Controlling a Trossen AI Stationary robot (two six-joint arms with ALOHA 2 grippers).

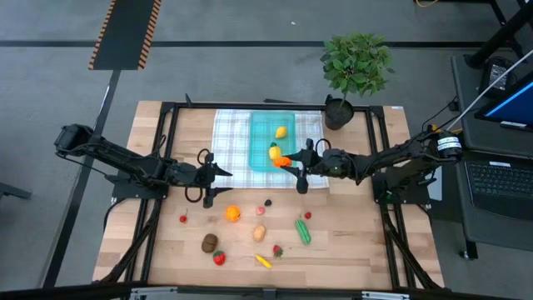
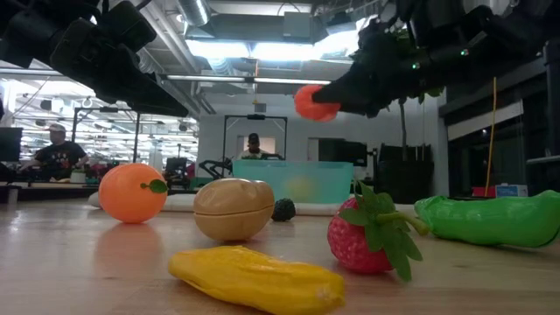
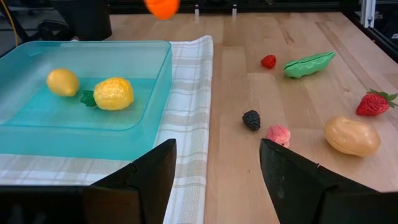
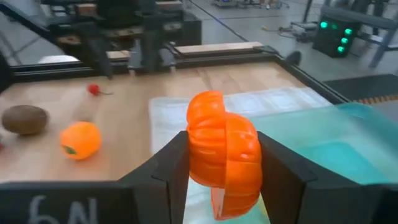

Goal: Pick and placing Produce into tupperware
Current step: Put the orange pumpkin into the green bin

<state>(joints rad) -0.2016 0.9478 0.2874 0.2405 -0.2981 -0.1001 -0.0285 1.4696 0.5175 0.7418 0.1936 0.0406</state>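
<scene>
Orange segment (image 4: 222,163) clamped in right fingers (image 4: 168,171); left fingers (image 3: 143,180) spread, empty.

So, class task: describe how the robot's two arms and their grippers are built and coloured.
Both arms, the left arm and the right arm, are dark, jointed and slim. Each ends in a two-finger gripper, the left gripper and the right gripper, with flat, black, angular fingers. A white band rings the right arm, and white handwriting marks its wrist.
</scene>
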